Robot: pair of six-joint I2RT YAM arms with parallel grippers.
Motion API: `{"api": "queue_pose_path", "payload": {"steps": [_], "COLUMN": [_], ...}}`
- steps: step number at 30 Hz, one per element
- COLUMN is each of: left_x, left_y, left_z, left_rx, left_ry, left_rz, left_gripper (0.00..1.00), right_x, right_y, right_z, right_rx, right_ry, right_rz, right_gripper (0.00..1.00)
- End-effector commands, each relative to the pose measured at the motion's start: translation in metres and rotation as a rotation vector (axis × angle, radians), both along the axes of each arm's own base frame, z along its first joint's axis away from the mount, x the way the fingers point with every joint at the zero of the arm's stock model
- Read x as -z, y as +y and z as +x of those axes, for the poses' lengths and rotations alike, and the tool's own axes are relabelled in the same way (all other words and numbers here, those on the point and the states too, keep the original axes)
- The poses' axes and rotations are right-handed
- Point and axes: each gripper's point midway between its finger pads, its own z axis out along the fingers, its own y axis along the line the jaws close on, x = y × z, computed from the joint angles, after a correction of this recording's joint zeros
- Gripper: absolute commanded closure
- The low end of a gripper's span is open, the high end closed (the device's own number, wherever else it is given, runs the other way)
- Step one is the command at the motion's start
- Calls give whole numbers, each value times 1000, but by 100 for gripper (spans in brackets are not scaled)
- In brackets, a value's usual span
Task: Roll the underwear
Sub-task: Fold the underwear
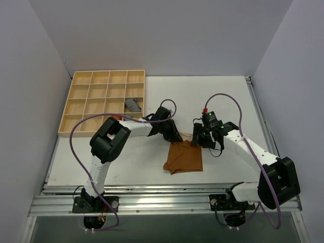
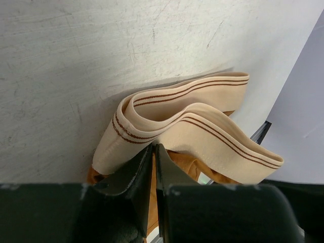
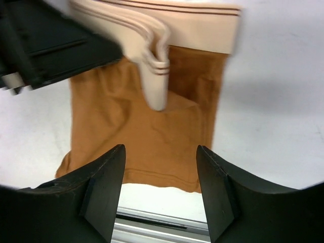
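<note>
1. The left gripper (image 1: 174, 135) is pinched tight on the underwear (image 1: 183, 157) at its far end. The right gripper (image 1: 198, 139) hovers just beside it, over the same end of the garment.
2. The caramel-brown underwear lies mostly flat on the white table (image 1: 223, 96), between the two arms and nearer their bases than the grippers are.
3. In the left wrist view, the left gripper (image 2: 154, 148) has its fingers all but closed, with brown fabric (image 2: 151, 202) caught between them. The pale beige band (image 2: 202, 126), trimmed with thin brown stripes, buckles in a raised loop just past the fingertips.
4. In the right wrist view, the right gripper (image 3: 160, 149) is spread wide and holds nothing. The underwear (image 3: 152, 131) spans the gap between its fingers (image 3: 109, 187), and no contact can be made out.
5. The same view shows the band (image 3: 202, 25) at the garment's far edge. One part of it is drawn up and folded over the brown cloth beside the left gripper (image 3: 50, 45).
6. A wooden compartment tray (image 1: 109, 72) sits on the table's far left, well apart, with a grey rolled cloth (image 1: 133, 105) in one cell.
</note>
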Motion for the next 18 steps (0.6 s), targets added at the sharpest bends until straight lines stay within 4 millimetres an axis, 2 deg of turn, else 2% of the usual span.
{"api": "queue_pose_path", "payload": {"steps": [1, 2, 8, 14, 18], "left_x": [33, 32, 33, 35, 36], "left_y": [16, 16, 18, 19, 20], "left_z": [-2, -2, -1, 0, -1], "left_rx": [-10, -9, -10, -14, -19], "left_ry": [17, 19, 23, 27, 33], "left_rz": [112, 115, 125, 131, 136], "left_gripper": [84, 84, 84, 84, 84], "right_x": [6, 8, 21, 49, 63], "right_y": [-22, -30, -10, -13, -19], "right_z": [0, 4, 10, 1, 2], "right_rx": [109, 134, 47, 43, 59], "right_ry": [-6, -10, -1, 46, 67], "right_rz": [-5, 9, 140, 120, 88], "right_gripper": [46, 46, 45, 46, 47]}}
